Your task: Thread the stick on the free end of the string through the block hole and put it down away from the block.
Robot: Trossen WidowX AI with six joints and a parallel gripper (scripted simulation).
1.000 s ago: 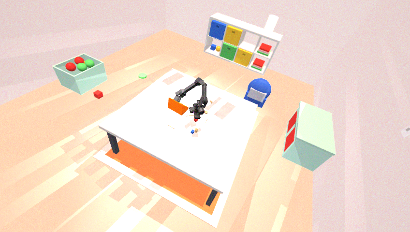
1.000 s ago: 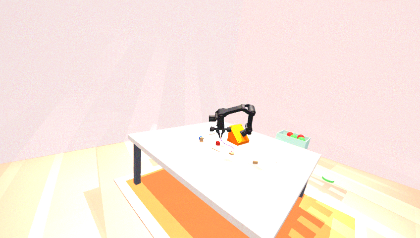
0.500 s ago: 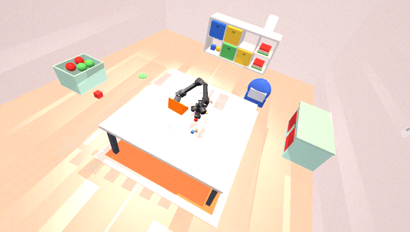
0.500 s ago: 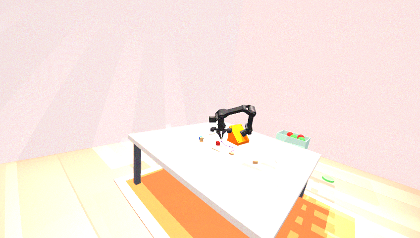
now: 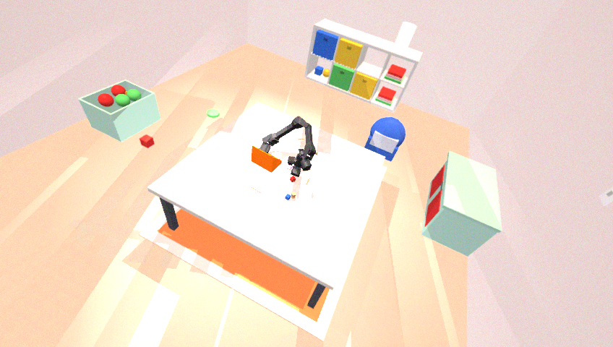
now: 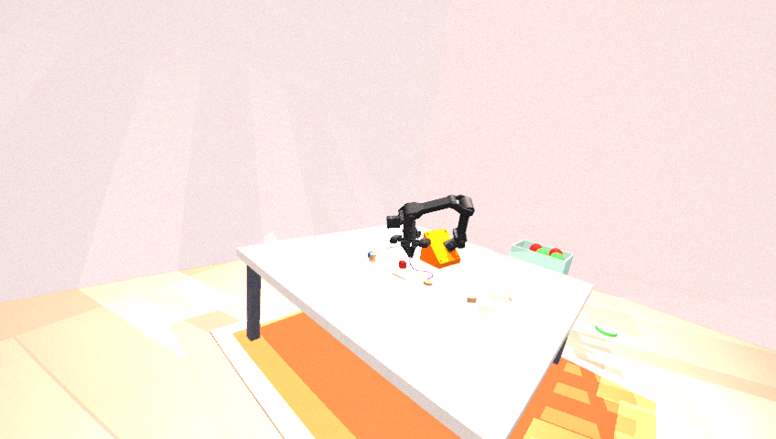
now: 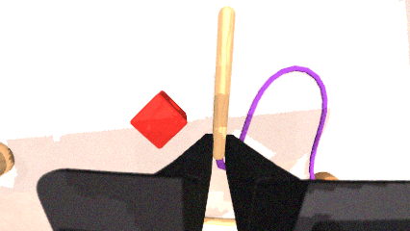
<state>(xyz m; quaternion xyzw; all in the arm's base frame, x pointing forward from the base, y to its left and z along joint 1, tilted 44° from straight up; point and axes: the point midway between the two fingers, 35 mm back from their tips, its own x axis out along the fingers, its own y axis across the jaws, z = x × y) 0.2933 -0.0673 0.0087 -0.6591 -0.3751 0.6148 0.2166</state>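
My gripper (image 6: pixel 411 256) (image 7: pixel 218 141) is shut on one end of the pale wooden stick (image 7: pixel 223 58), just above the table (image 6: pixel 337 272). The stick's free end points to the top of the wrist view. The purple string (image 6: pixel 422 271) (image 7: pixel 296 68) leaves the held end, arches to the right and runs to the round wooden button (image 6: pixel 428 283) (image 7: pixel 324 176), partly hidden behind a finger in the wrist view. A small brown wooden piece (image 6: pixel 471 299) lies beyond the button in the exterior view. It may be the block, but no hole can be made out.
A red cube (image 5: pixel 293 179) (image 6: pixel 402 264) (image 7: pixel 156 120) lies beside the gripper. A blue cube (image 5: pixel 288 196) and a small wooden cylinder (image 5: pixel 293 195) (image 6: pixel 372 257) (image 7: pixel 5 159) stand farther off. A loose stick (image 6: pixel 399 275) lies near the red cube. An orange wedge (image 5: pixel 265 159) (image 6: pixel 436 251) stands by the arm's base.
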